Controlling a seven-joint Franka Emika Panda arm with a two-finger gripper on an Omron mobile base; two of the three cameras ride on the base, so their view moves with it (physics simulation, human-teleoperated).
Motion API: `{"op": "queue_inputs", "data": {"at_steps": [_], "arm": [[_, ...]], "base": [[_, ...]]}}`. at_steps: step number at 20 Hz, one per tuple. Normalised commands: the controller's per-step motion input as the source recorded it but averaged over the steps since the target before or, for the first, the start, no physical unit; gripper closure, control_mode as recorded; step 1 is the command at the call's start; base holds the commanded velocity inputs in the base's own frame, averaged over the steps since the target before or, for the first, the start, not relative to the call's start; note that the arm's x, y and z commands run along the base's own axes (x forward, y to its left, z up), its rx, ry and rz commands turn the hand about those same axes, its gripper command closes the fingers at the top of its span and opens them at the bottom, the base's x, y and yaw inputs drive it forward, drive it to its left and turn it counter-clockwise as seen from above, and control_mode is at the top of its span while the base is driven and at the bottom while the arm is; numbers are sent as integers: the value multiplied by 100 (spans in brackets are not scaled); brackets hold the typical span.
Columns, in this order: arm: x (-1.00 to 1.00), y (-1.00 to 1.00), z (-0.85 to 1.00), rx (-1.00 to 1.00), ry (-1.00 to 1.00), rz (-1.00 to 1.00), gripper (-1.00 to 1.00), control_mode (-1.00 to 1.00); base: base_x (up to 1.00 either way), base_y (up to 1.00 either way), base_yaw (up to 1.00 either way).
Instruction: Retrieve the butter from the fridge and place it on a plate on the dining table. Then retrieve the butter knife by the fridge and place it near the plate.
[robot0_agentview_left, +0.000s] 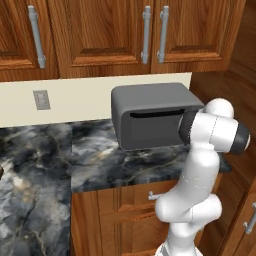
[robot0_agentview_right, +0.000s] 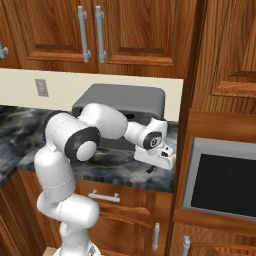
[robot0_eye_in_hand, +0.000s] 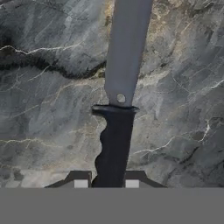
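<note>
Wood cabinets (robot0_agentview_left: 100, 30) with long metal handles hang above a dark veined marble bench (robot0_agentview_left: 45, 170). A grey boxy appliance (robot0_agentview_left: 150, 120) stands on the bench against the pale wall. The white arm (robot0_agentview_right: 75, 145) bends low over the bench edge just in front of that appliance. The butter knife (robot0_eye_in_hand: 120, 96) lies flat on the marble, grey blade pointing away and black handle nearest the hand. The gripper (robot0_eye_in_hand: 107, 181) is clamped on that handle, one fingertip on each side.
</note>
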Motion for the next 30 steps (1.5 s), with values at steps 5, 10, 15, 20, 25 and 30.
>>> {"op": "queue_inputs", "data": {"at_steps": [5, 10, 15, 20, 25, 30], "arm": [[-75, 56, 83, -8, -1, 0, 100, -100], [-85, 62, 100, -5, -10, 0, 100, -100], [-100, 34, 100, 0, -23, 0, 100, -100], [-100, 47, 99, 0, -29, 0, 100, -100], [-86, 42, 100, -1, -21, 0, 100, -100], [-58, 42, 100, -6, -7, 0, 100, -100]], "base": [[0, 0, 0], [0, 0, 0], [0, 0, 0], [0, 0, 0], [0, 0, 0], [0, 0, 0]]}}
